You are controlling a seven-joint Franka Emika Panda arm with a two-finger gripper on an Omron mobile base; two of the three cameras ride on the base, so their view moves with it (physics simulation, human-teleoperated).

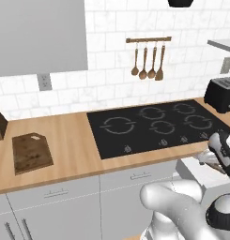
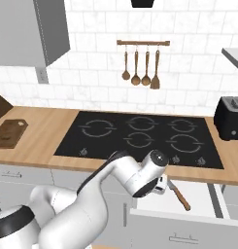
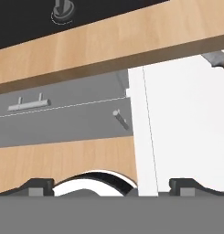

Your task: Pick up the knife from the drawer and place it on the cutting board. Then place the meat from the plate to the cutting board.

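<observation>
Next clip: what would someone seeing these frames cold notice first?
The white arm bends low in front of the black cooktop, its open pincer over the pulled-out drawer below the wooden counter. A knife lies inside the white drawer, near the hand. Far to the left on the counter sits the dark cutting board, bare, and wooden utensils hang on a wall rail above the cooktop.

Smooth matt white drawer (image 2: 203,202) interior beneath the pincer (image 2: 161,187), knife (image 2: 178,195) beside it with brownish wood-like handle, far left dark grained wooden cutting board (image 1: 32,152), light wood counter (image 1: 69,140), glossy black glass hob (image 2: 140,136) beyond it
</observation>
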